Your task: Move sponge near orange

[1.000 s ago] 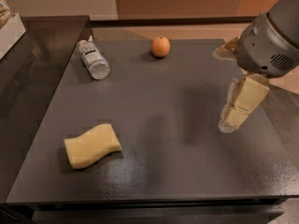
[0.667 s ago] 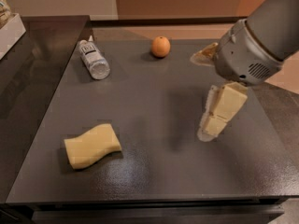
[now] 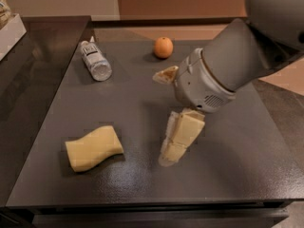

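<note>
The sponge [image 3: 94,147] lies flat on the bench [image 3: 237,165] near its front edge, its long axis running side to side. My jaws hang to the right of the sponge, a little apart from it, spread and holding nothing. I judge the way across clear. The orange [image 3: 163,47] sits well behind the sponge and to the right. A bottle [image 3: 95,61] lies straight behind the sponge.

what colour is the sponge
The sponge is pale yellow, seen in the camera view; the gripper hangs to its right.
</note>
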{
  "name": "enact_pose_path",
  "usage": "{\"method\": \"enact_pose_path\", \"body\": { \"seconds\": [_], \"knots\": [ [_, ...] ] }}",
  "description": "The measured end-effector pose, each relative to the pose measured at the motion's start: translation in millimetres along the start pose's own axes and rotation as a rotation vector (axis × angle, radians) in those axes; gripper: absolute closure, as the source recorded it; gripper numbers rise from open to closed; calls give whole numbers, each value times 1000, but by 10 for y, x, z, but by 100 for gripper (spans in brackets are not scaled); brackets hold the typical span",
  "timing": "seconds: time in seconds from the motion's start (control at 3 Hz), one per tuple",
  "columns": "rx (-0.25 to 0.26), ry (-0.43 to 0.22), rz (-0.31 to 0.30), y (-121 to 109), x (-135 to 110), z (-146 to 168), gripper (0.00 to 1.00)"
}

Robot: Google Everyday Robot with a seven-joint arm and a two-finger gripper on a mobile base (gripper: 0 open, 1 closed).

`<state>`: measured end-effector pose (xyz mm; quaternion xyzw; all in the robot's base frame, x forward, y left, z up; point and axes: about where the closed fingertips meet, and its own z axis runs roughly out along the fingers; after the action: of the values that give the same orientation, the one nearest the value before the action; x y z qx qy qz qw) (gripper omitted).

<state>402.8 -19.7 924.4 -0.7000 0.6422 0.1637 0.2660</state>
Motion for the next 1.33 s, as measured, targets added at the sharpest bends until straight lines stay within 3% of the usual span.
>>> {"method": "enact_pose_path", "body": {
  "seconds": [0.67, 1.33],
  "knots": [
    [-43, -55, -14, 149, -229, 613, 0],
    [-74, -83, 24, 150, -326, 1106, 0]
  ]
}}
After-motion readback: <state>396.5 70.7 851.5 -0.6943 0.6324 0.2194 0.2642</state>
